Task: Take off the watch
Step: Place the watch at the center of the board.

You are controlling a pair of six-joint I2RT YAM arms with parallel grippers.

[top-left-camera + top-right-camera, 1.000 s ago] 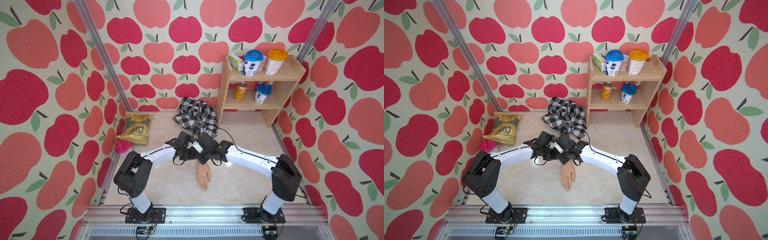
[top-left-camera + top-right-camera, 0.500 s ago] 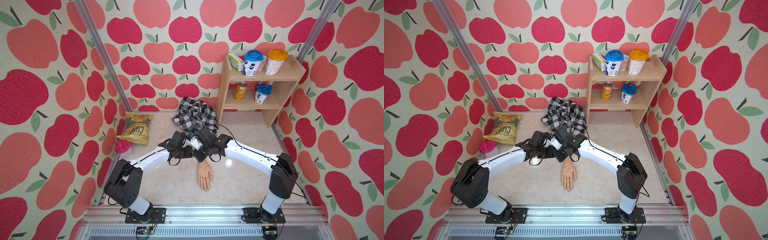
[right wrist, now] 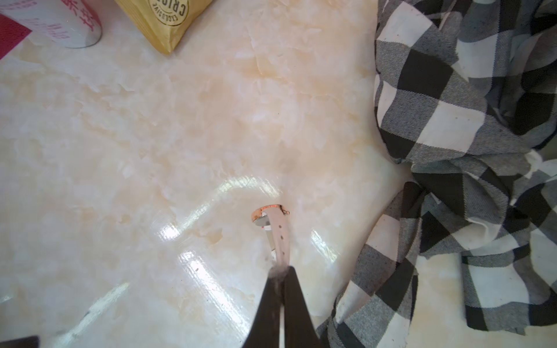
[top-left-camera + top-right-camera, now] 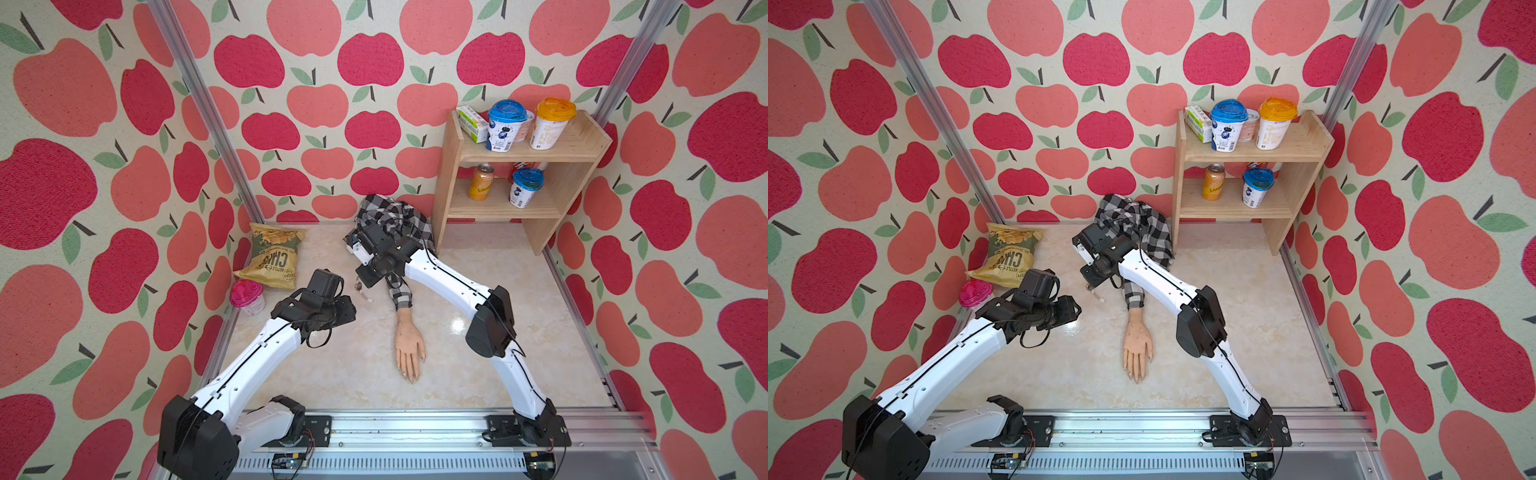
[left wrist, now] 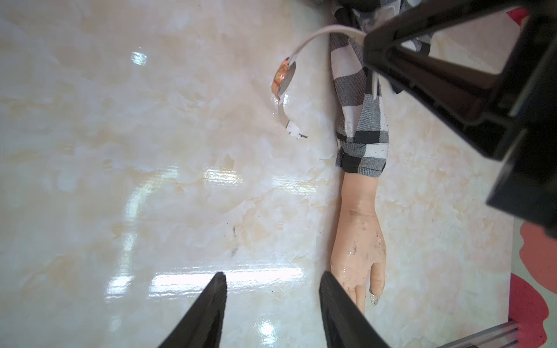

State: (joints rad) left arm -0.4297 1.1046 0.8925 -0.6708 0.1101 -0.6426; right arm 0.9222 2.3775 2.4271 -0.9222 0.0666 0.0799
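A: Where are we holding the watch (image 3: 268, 215) right now?

B: We are pinching its white strap between the tips of our right hand (image 3: 281, 272). The jaws are pressing fully together on it. The rose-gold case is dangling just beyond those tips, over the surface (image 3: 150, 135).

A: So it is off the mannequin arm (image 5: 358, 229)?

B: We are judging it so. The bare wrist is showing no band, and the watch is hanging beside the plaid sleeve (image 5: 360, 120), apart from it. (Whether the loose strap end is brushing the surface, we cannot tell.)

A: And our left hand (image 5: 272, 277)?

B: It is standing roughly half open with nothing between its fingers. It is hovering over the surface, with the mannequin arm lying near, off to one side of its tips.

A: What are we worrying about from here?

B: Mostly the grip. We are clamping only a thin, smooth strip, so a quick swing could be working it loose. Then the case would be dropping onto a hard surface.

A: Anything else?

B: The sleeve is lying close beside our right hand. If we are carrying the watch that way, the free strap end could be snagging in the cloth and tugging the strap out of the pinch.
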